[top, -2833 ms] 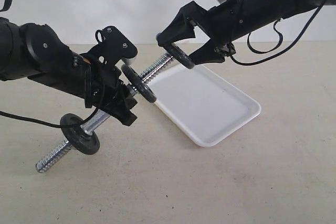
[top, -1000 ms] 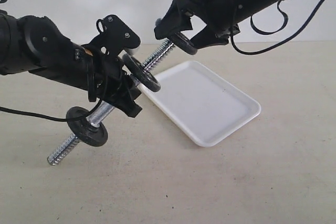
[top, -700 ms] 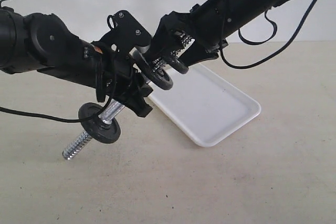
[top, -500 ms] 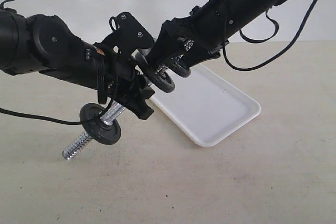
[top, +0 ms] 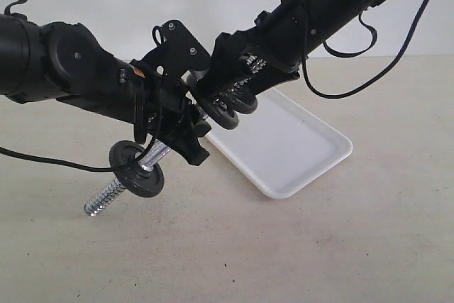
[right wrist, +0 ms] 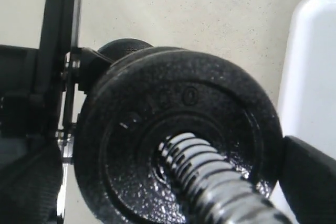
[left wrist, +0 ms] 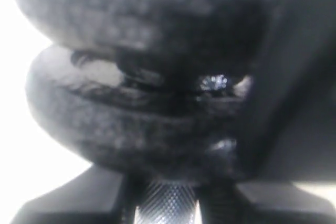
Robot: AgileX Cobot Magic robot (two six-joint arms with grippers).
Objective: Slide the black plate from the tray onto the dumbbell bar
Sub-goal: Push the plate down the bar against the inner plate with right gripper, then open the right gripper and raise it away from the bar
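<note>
Steel bar (right wrist: pixel 210 179) threading black plate (right wrist: pixel 136 103): right wrist most clearly.

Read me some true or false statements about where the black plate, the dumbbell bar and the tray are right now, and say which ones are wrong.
1. The dumbbell bar passes through the centre hole of the black plate. True.
2. The black plate lies on the tray. False: it is up on the bar, between the fingers of the right gripper.
3. The left gripper holds the bar clear of the table. True.
4. The bar is level. False: it slopes, with its free threaded end low.
5. The bar carries only the black plate. False: a lower disc sits near the low end.
</note>
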